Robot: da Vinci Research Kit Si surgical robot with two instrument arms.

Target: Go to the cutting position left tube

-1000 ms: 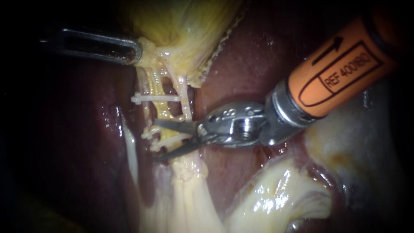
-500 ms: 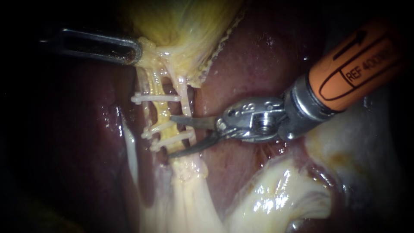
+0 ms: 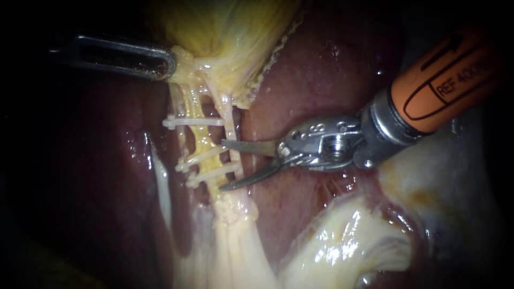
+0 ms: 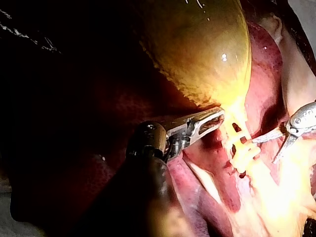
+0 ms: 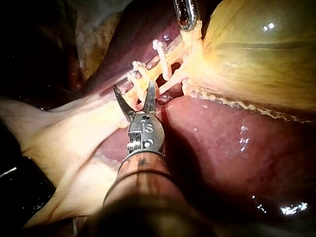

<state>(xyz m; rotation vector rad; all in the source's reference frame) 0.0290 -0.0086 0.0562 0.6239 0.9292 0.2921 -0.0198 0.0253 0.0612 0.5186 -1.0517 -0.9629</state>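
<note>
endoscope view, going across from the left: the left instrument [image 3: 170, 63] has its jaws closed on the neck of the gallbladder [image 3: 230, 32]. below that grip the left tube [image 3: 197, 140] runs top to bottom over the liver [image 3: 310, 80], one clip [image 3: 193, 122] across it higher up and a pair of clips [image 3: 206, 165] lower down. a thinner right tube [image 3: 229, 126] lies just beside it. then comes the right instrument [image 3: 221, 165], blades wide apart and gripping nothing, tips pointing left across the tubes' length, the upper tip reaching the right tube. to my eye the bare stretch between the single clip and the pair sits left of the blades and a touch above their middle, so the right instrument is much the nearer one for the job.
</note>
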